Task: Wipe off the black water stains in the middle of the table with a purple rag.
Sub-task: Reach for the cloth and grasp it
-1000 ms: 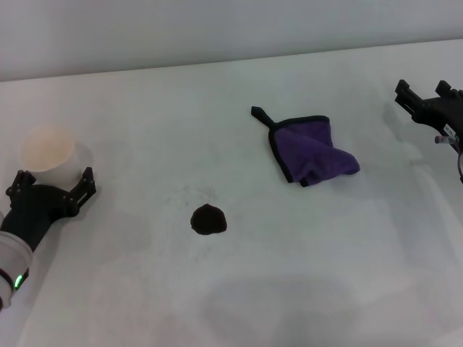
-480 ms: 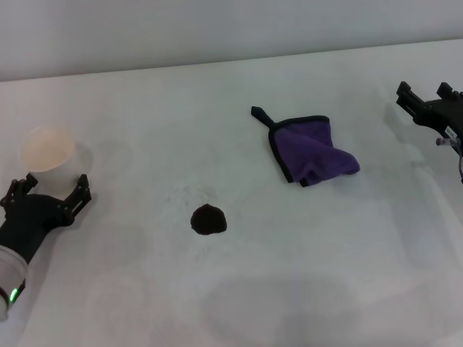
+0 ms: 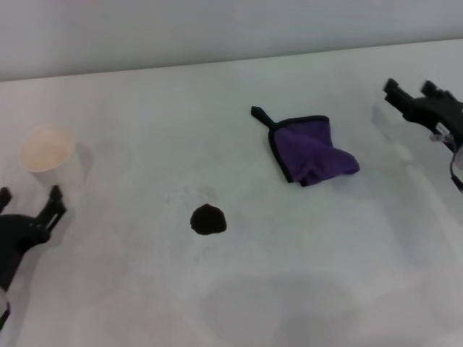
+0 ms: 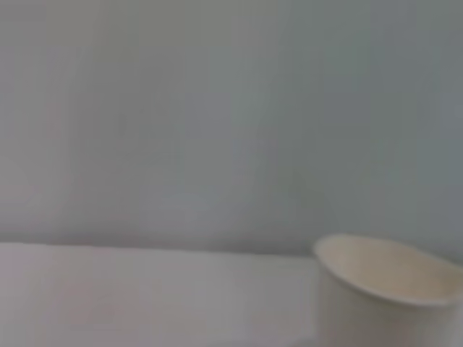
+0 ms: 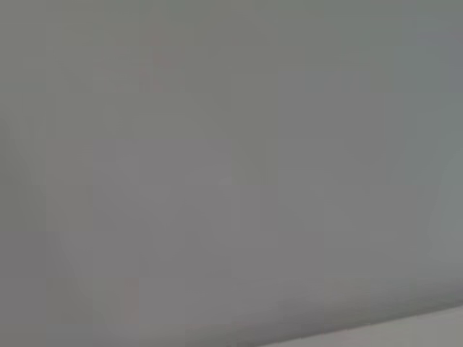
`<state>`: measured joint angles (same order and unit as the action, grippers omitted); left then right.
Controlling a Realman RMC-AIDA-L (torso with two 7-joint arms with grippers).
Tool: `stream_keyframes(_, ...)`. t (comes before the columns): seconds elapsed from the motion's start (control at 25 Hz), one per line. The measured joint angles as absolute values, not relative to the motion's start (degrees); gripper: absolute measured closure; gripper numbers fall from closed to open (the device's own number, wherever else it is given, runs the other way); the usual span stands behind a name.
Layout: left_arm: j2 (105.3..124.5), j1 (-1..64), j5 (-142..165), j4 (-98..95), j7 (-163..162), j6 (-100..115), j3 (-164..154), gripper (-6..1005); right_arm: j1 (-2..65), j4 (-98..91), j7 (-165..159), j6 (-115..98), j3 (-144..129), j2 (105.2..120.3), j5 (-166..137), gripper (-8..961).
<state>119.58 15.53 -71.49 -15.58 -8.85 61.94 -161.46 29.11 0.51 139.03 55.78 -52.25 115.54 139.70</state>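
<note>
Two grippers, neither on the rag: pickup not begun

Step in hand, by my reading: the reach for the purple rag, ahead of any wiping. Rag lay crumpled and partly folded on the table, black-edged, its loop tab pointing to the far left. Nothing touched it.

Black water stains: one dark round blot, mid-table, nearer the robot than the rag and to its left, well apart from it. Unwiped.

Right gripper hovered at the far right, beyond the rag and clear of it. Fingers parted, nothing between them. Left gripper sat low at the left edge, just near of the paper cup; fingers spread, empty, cup not in its hold.

Next move, as I judge it: right gripper must travel left and down onto the rag, close on a raised fold rather than the flat hem, then carry it over to the blot.

Views compared. Head view alone gave rag, stain and both grippers together. Left wrist view showed only the cup's rim and side against a plain wall, a strip of table, no fingers. Right wrist view showed blank grey, with a pale sliver at one corner; nothing of the task.
</note>
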Motion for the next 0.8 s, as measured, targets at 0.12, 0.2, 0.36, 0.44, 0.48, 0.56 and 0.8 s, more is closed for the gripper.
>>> stream_keyframes(0.12, 119.55, 13.4, -73.5, -15.8, -8.9, 64.9, -161.4, 106, 27.9, -7.1, 130.7, 55.4, -60.6, 114.91, 135.7, 83)
stream_keyframes(0.2, 119.49, 12.1, -75.2, -16.0, -8.9, 66.1, -161.5, 106, 26.6, -13.8, 124.6, 53.6, -64.8, 114.4, 131.8, 83)
stream_keyframes(0.36, 119.39, 11.3, -78.4, -15.9, -9.5, 66.5, -161.4, 106, 25.0, -28.4, 108.5, 49.4, -69.1, 112.74, 115.9, 82)
stream_keyframes(0.44, 119.36, 11.3, -79.0, -15.7, -10.4, 66.6, -161.5, 106, 25.3, -35.1, 99.1, 49.2, -69.6, 111.78, 104.1, 83)
stream_keyframes(0.48, 119.28, 11.4, -79.4, -15.5, -11.4, 66.6, -161.5, 106, 25.6, -37.8, 94.8, 49.4, -69.7, 111.45, 99.1, 84)
stream_keyframes(0.56, 119.2, 12.0, -80.9, -15.2, -12.9, 66.8, -161.5, 106, 26.0, -44.2, 86.6, 51.1, -69.7, 111.31, 87.6, 87)
stream_keyframes(0.8, 119.11, 13.9, -83.9, -14.0, -13.5, 67.8, -161.5, 106, 27.2, -61.3, 66.2, 61.4, -69.8, 114.13, 55.5, 90)
